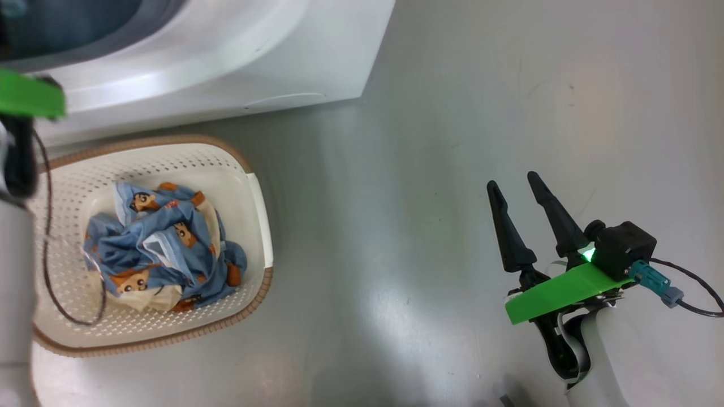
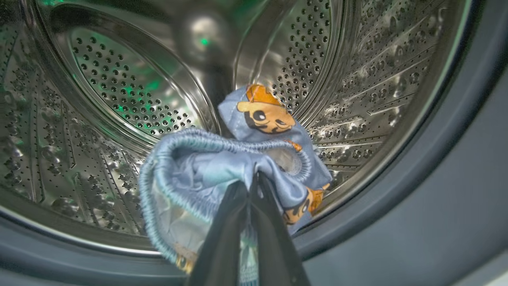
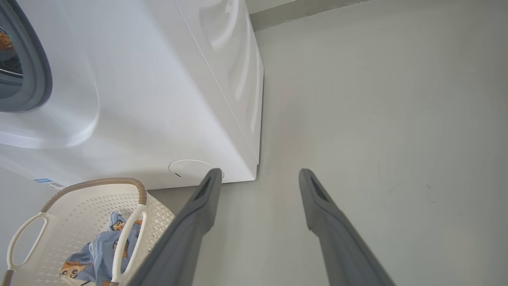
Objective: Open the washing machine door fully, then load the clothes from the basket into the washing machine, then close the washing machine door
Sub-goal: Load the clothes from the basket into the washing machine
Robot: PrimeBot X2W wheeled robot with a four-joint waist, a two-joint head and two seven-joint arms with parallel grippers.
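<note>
Inside the washing machine's steel drum, my left gripper is shut on a light blue garment with orange faces, bunched around its fingertips. More of the clothes lie heaped in the cream basket on the floor before the washing machine. My left arm's green bracket reaches toward the machine's opening at the upper left. My right gripper hovers open over bare floor to the right, holding nothing. The washing machine door is out of view.
The grey rubber gasket rings the drum mouth. A cable from my left arm loops over the basket. In the right wrist view the basket stands by the machine's front corner, near a round flap. Grey floor stretches to the right.
</note>
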